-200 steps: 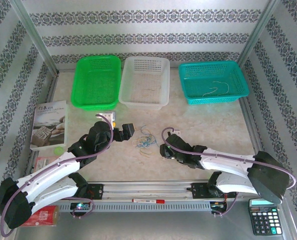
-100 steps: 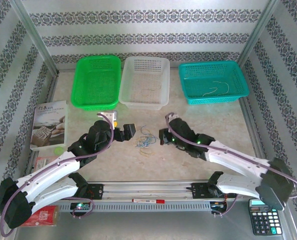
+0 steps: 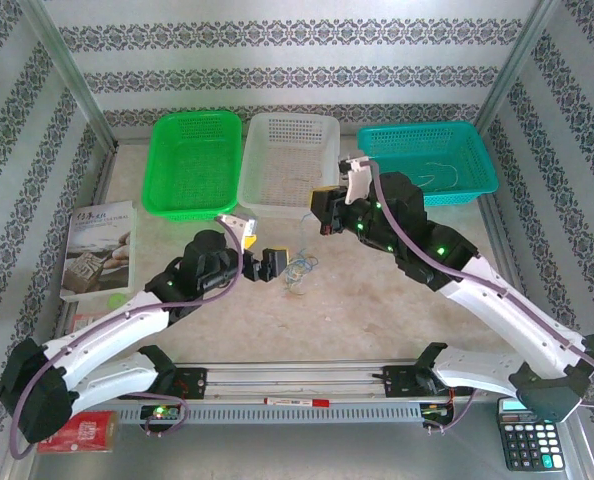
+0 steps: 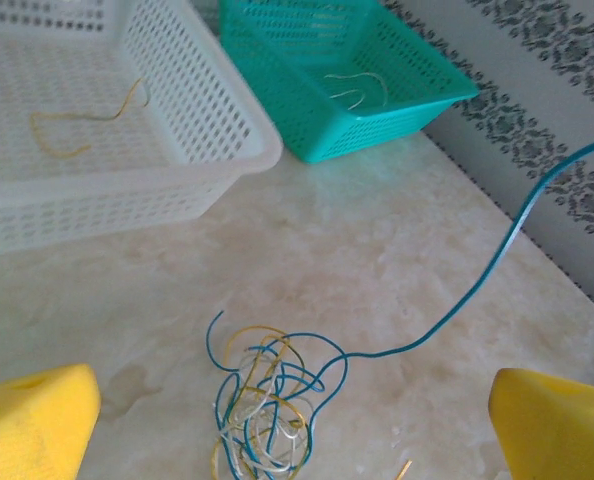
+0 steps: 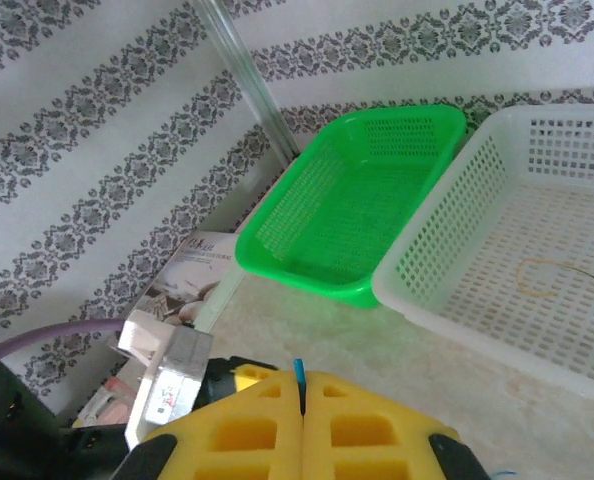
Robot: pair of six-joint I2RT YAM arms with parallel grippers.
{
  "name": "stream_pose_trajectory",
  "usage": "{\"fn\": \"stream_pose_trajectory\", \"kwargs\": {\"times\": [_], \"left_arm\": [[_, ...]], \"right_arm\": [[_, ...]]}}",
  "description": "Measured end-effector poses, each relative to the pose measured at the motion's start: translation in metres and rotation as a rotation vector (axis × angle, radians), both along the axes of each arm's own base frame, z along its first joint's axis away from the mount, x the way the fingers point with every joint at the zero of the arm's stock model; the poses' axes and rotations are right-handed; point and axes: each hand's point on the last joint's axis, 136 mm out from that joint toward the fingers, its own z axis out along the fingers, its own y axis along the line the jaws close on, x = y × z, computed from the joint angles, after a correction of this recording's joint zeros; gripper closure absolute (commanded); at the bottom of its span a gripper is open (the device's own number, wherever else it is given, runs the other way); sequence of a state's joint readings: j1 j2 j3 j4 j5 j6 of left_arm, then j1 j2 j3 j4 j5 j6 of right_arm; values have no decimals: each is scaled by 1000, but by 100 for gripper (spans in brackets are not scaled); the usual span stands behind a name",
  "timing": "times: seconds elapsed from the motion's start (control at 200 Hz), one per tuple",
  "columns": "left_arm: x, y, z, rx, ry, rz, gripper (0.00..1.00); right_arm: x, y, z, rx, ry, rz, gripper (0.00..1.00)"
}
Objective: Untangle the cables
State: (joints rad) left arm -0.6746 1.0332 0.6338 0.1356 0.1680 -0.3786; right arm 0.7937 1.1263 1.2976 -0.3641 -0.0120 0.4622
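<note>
While tangled, cables [image 4: 264, 405] sit before left end effector [image 4: 295, 418].

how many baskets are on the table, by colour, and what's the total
green basket: 1
white basket: 1
teal basket: 1
total: 3

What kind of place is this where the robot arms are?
Probably a robot practice booth, not a home: two white robot arms bolted to a marble-look table, wallpapered panels in a metal frame, and three plastic mesh baskets lined up.
</note>
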Motion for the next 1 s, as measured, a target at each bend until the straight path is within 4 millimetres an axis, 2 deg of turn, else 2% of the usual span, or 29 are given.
{"fn": "stream_pose_trajectory", "kwargs": {"times": [0.14,0.225,0.34,0.42,0.57,0.719,0.849,0.999], "left_arm": [[8,-12,12,-8,-32,-32,0],[10,-15,22,-11,-56,-43,0],[9,-16,41,-16,-107,-58,0],[4,-15,58,-16,-145,-77,0],[-9,-14,102,-36,-236,-130,0],[-18,-22,138,-55,-306,-207,1],[-18,-37,153,-62,-321,-277,10],[-15,-57,147,-59,-284,-369,23]], "right_arm": [[1,3,7,-8,-3,12,100],[-1,2,20,0,-24,17,100],[0,-5,42,19,-65,6,100],[4,-12,48,26,-77,-7,100],[14,-22,42,23,-59,-18,100],[16,-22,27,17,-23,16,100],[12,-18,17,18,5,62,100],[4,-12,12,25,25,119,100]]}}
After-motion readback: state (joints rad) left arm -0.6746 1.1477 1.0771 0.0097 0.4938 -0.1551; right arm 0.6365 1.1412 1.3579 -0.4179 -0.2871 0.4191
